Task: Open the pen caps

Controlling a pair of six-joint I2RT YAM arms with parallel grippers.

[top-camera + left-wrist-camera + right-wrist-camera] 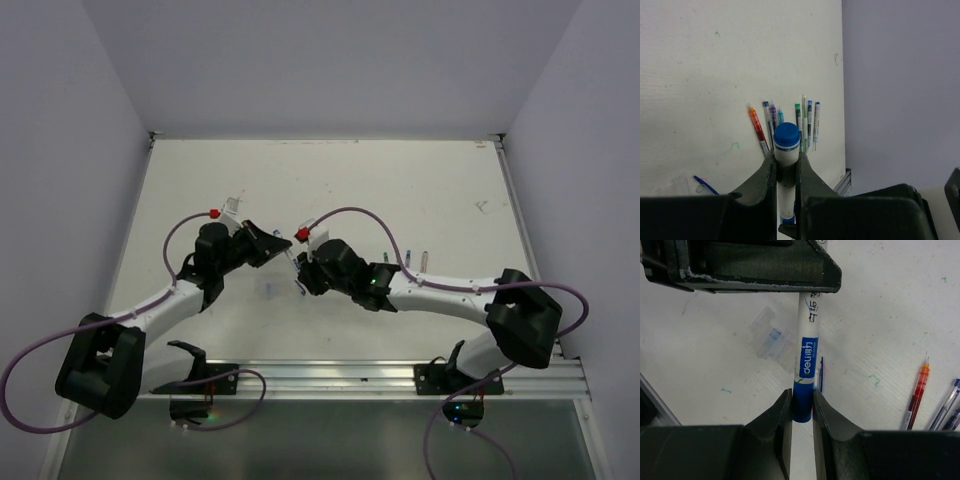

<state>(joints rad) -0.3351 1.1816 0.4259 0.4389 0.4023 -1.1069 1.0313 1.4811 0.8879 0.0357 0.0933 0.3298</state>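
A thick white pen (pixel 808 335) with a blue label hangs above the table between my two grippers. The left gripper (pixel 786 157) is shut on its white barrel, and a blue end (pixel 786 135) pokes out past the fingertips. The right gripper (pixel 802 399) is shut on the blue pen cap (pixel 802 407) at the other end. In the top view the left gripper (pixel 281 250) and right gripper (pixel 303 277) meet tip to tip over the middle of the table, with the pen (pixel 292 262) between them.
Several thin pens (pixel 805 120) lie in a row right of the table's middle, an orange one (pixel 757 127) beside them. A clear piece of plastic and a thin blue pen (pixel 820 372) lie below the held pen. The purple wall stands just beyond the table's right edge.
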